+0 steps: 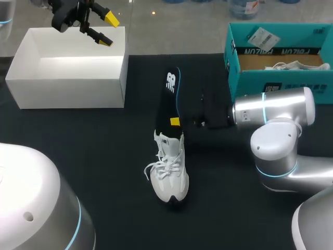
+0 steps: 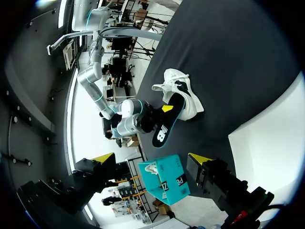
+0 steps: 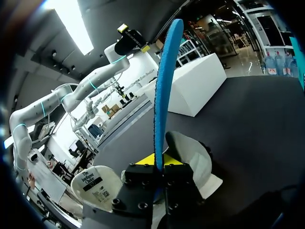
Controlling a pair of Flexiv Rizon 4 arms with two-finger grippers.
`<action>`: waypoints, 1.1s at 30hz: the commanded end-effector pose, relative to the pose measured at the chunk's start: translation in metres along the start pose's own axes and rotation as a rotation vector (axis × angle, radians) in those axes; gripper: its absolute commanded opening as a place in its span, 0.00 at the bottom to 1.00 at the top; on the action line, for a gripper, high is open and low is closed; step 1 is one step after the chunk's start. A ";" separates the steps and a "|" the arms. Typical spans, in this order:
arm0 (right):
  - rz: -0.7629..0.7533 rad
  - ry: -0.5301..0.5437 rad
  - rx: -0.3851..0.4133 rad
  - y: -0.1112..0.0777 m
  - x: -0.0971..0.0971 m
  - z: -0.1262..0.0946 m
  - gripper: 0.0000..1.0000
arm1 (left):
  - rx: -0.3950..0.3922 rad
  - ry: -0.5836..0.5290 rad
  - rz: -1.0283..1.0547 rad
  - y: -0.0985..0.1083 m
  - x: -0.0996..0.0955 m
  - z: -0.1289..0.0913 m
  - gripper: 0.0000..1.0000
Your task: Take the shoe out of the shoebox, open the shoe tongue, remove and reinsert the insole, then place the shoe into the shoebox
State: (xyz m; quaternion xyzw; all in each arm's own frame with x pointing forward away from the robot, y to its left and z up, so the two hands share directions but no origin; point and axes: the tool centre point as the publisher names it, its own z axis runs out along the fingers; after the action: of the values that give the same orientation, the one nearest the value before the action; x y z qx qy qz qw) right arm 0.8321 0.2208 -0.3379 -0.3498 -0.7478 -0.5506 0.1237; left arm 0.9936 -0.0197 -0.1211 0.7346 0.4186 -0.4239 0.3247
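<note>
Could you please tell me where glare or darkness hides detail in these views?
Head view: the black insole nearly merges with the black table, and highlights glare on the right arm. Left wrist view: the white box is washed out. Right wrist view: the insole's blue edge stands out clearly.

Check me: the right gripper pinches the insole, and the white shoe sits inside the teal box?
No: the head view shows the white shoe on the black table, outside the teal box. The right gripper does pinch the insole.
</note>
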 end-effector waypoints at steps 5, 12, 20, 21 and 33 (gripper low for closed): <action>0.036 -0.008 0.028 -0.014 0.003 0.003 0.00 | 0.003 0.002 0.001 0.001 0.000 -0.001 1.00; 0.069 0.001 0.045 -0.023 0.004 0.004 0.00 | 0.003 0.002 0.001 0.001 0.000 -0.001 1.00; 0.031 -0.021 0.038 -0.009 0.011 -0.004 1.00 | 0.003 0.002 0.001 0.001 0.000 -0.001 1.00; 0.024 -0.022 0.040 -0.006 0.012 -0.005 1.00 | 0.003 0.002 0.001 0.001 0.000 -0.001 1.00; -0.029 -0.025 0.098 0.019 -0.003 -0.006 0.29 | 0.003 0.002 0.001 0.001 0.000 -0.001 1.00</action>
State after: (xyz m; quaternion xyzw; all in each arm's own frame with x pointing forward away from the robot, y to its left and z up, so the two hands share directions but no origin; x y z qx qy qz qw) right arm 0.8387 0.2142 -0.3244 -0.3400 -0.7695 -0.5279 0.1166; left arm 0.9936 -0.0197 -0.1211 0.7346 0.4186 -0.4239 0.3247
